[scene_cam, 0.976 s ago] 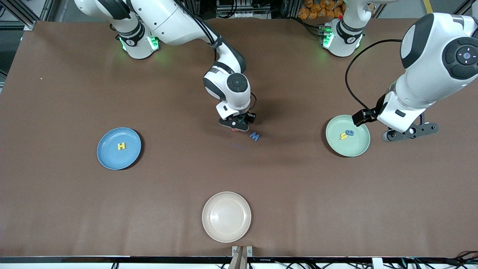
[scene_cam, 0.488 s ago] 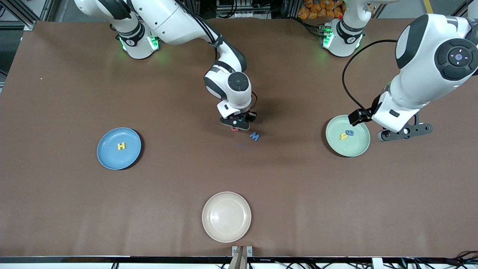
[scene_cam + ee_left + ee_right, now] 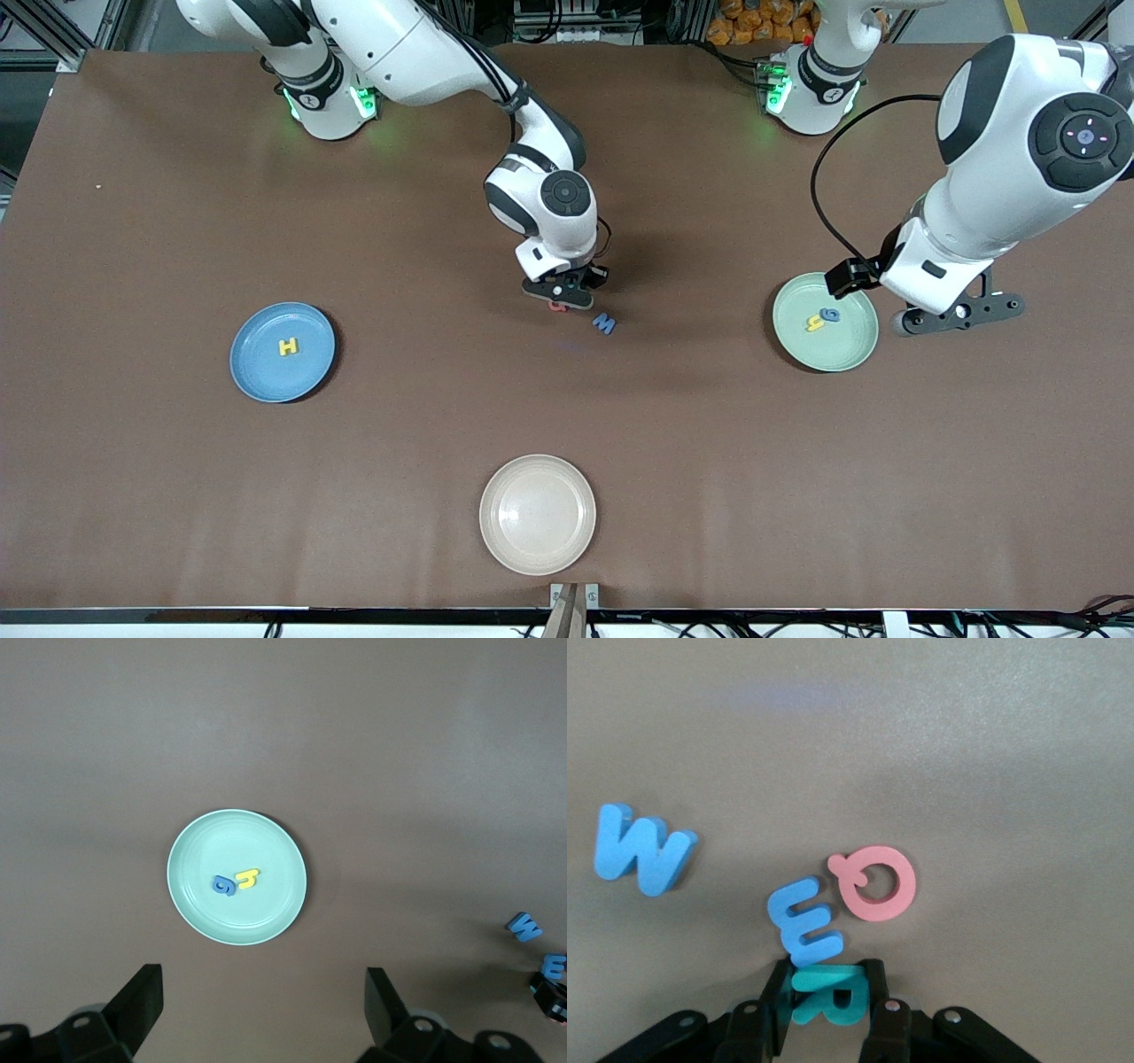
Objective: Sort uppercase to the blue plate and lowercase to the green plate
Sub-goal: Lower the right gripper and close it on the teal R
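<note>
My right gripper (image 3: 556,297) is down at the table's middle and shut on the teal-green R (image 3: 830,997), one finger on each side. Touching the R lies the blue m (image 3: 804,923). The red Q (image 3: 873,883) lies beside the m, and the blue W (image 3: 642,849) (image 3: 604,323) lies a little apart, toward the left arm's end. The blue plate (image 3: 257,368) holds the yellow H (image 3: 288,346). The green plate (image 3: 842,350) (image 3: 204,904) holds the blue g (image 3: 224,885) and the yellow h (image 3: 249,877). My left gripper (image 3: 961,316) (image 3: 263,1001) hangs open and empty beside the green plate.
A cream-beige plate (image 3: 538,514) sits empty near the table's edge closest to the front camera, in the middle. Both arm bases stand along the table's edge farthest from that camera. The left arm's black cable loops above the green plate.
The right gripper's fingers have closed onto the teal-green R. The left arm has drifted slightly toward the green plate.
</note>
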`<state>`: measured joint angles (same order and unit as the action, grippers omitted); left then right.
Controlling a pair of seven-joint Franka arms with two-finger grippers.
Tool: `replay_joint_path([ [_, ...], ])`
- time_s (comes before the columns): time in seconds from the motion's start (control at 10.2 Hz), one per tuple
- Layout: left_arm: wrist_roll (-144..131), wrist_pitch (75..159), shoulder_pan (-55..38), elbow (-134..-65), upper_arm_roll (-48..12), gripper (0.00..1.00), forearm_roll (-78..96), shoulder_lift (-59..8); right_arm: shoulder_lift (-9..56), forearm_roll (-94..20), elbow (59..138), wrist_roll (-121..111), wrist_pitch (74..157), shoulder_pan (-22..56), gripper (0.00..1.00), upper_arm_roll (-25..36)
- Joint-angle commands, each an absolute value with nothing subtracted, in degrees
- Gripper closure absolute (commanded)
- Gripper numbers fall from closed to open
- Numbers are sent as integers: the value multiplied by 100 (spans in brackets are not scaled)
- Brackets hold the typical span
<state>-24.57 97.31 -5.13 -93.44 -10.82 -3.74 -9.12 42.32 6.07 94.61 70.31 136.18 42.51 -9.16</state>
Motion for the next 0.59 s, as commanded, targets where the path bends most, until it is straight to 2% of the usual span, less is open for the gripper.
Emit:
replay_joint_path([
  [0.0,-2522,9703,-527,-9334,-1107,9,-343,-905,3904,650,9413,7058,13256,4184,96,-993],
  [0.2,-2549,9694,-536,-9377,-1116,13,-334,-897,3491,458,9430,7023,12956,4026,97,-1046],
  [0.49,-3459,9904,-1000,-9658,-1169,13,-317,-905,2570,-104,9448,5919,11843,3431,97,-1046],
])
